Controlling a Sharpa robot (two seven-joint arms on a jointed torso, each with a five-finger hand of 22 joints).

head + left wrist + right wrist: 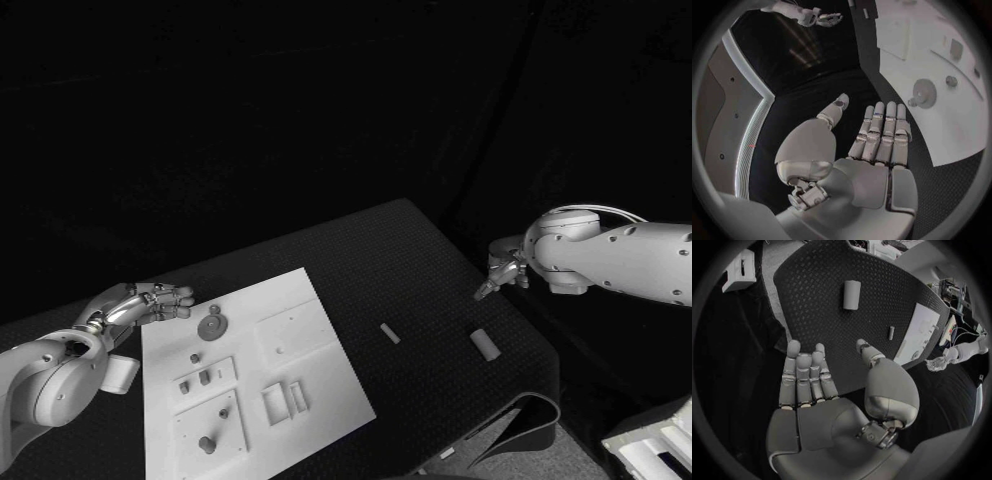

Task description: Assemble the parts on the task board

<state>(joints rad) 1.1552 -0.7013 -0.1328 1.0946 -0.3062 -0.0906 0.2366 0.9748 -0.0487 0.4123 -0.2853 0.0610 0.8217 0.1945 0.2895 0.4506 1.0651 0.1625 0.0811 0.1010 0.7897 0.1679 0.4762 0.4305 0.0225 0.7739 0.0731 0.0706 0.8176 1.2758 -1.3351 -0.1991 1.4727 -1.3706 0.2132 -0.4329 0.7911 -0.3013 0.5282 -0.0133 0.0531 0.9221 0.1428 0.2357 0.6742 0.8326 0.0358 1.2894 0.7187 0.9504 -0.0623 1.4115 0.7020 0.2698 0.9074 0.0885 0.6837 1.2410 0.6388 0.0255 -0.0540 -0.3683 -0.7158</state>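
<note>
Nearest to the robot is the white task board (pixel 310 375), lying flat on the black table (pixel 418 260). Small parts sit on it: a little peg (pixel 208 444) near the front, some small blocks in the middle, and a round gear (pixel 212 327) at the far corner. Two loose parts lie on the table off to the right of the board: a thin short bar (pixel 389 333) close to the board, and a fatter roll (pixel 486 344) farther right.

The left hand (pixel 144 303) hangs just past the board's far left corner, near the gear. Its fingers are straight and held side by side, with the thumb out. It holds nothing. The right hand (pixel 505 272) is up in the air over the table's right side, not far from the fatter roll. It is flat and holds nothing too.

I think no part is picked yet. Next, the right hand likely needs to go down to a loose part and pinch it.
</note>
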